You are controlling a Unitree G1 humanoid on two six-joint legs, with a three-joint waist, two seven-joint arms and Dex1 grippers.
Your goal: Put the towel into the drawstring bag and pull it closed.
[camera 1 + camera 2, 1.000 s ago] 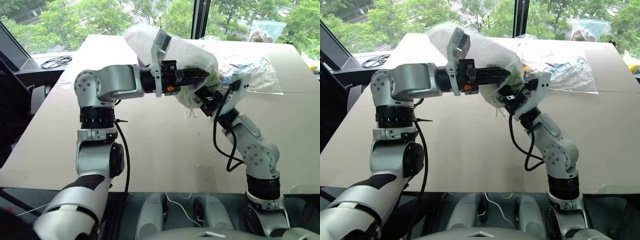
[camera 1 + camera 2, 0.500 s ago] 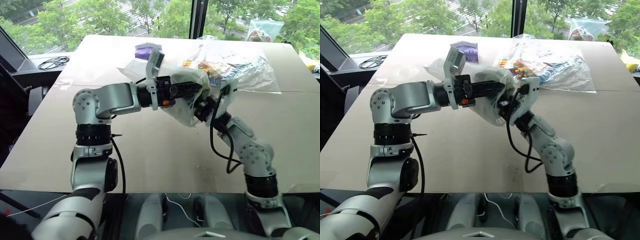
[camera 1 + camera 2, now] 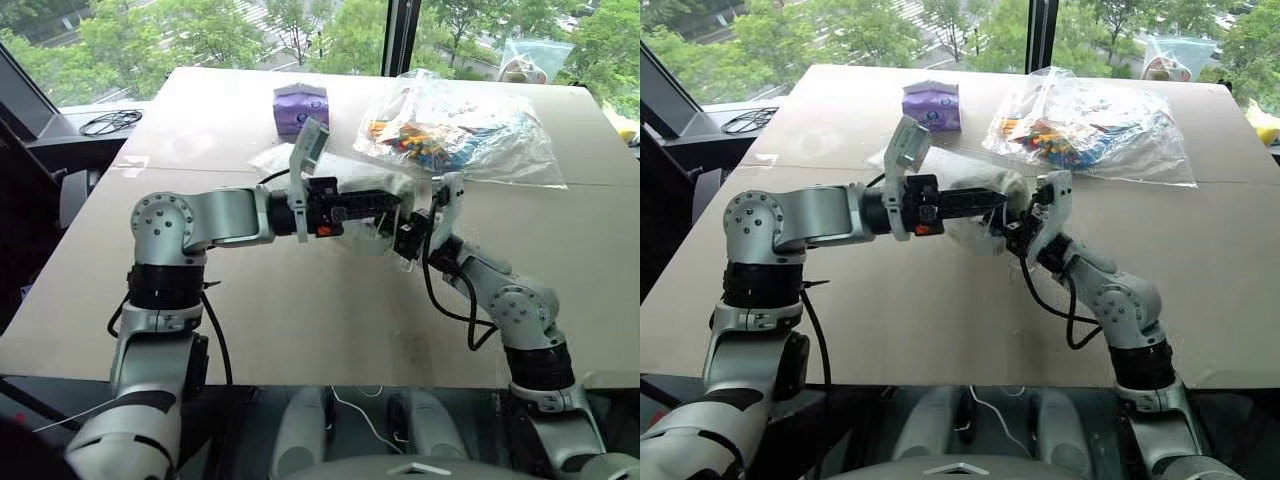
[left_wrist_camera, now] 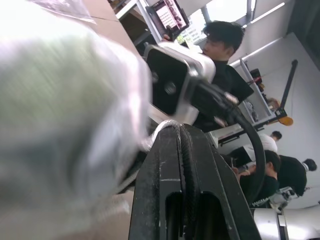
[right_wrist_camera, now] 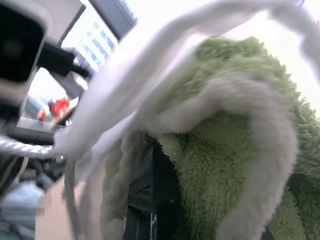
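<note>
Lowering together over the last second, both arms have brought the white translucent drawstring bag (image 3: 975, 200) from up in the air down closer to the beige table (image 3: 940, 310), uncovering the purple tissue pack (image 3: 932, 105) and the clear plastic bag of colourful items (image 3: 1095, 130) farther back. The left gripper (image 3: 1002, 200) reaches across level with its fingers (image 4: 182, 190) clenched tight, a white cord (image 4: 155, 131) running off their tips. The right gripper (image 3: 1017, 232) meets it from the other side, fingers likewise clamped at the bag's mouth, though what exactly they pinch I cannot tell. The light green fluffy terry towel (image 5: 225, 150) sits inside the pouch, its pile bulging just behind the fabric in the right wrist view. So the loading looks done; judging by this, what remains is drawing the cords apart to cinch the mouth.
</note>
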